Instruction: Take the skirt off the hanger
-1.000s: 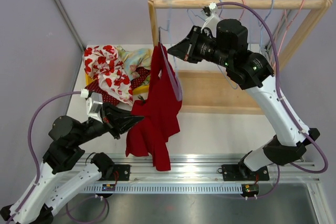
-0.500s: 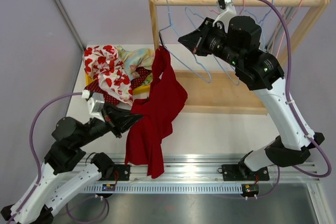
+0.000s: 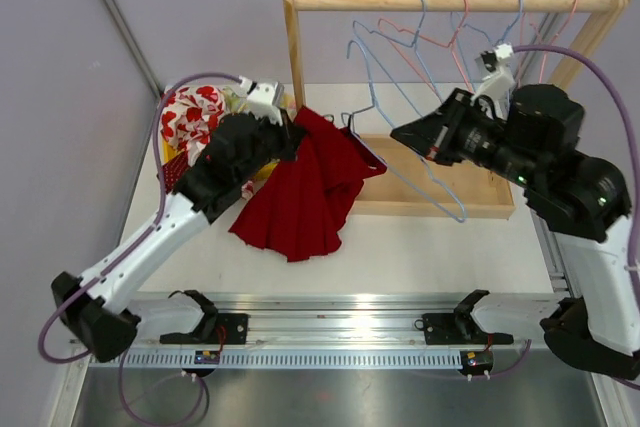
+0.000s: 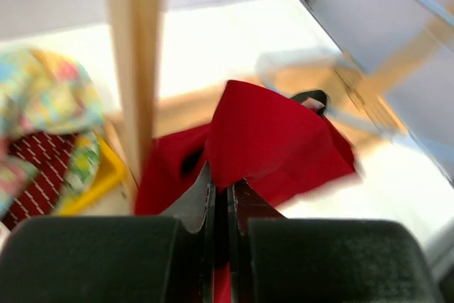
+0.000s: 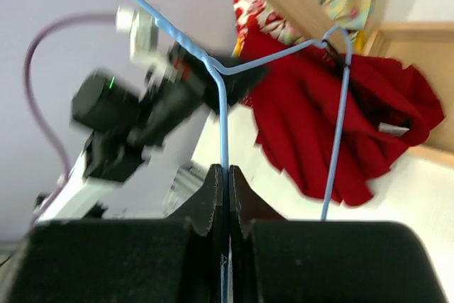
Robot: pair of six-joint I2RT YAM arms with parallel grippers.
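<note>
Skirt point(image 3: 300, 202), red, drapes below and to the right of the left pincer point(image 3: 292, 142), which is clenched on its upper edge; that arm stretches forward over the table point(image 3: 430, 247). The right arm bends inward, its pincer point(image 5: 223, 174) grasping the blue hanger point(image 5: 222, 115), whose far corner possibly catches the skirt

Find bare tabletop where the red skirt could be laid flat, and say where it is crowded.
Bare white tabletop lies right of the red skirt, between the wooden rack's base tray and the front metal rail. The left rear is crowded: a heap of patterned clothes beside the left pincer gripping the skirt.
</note>
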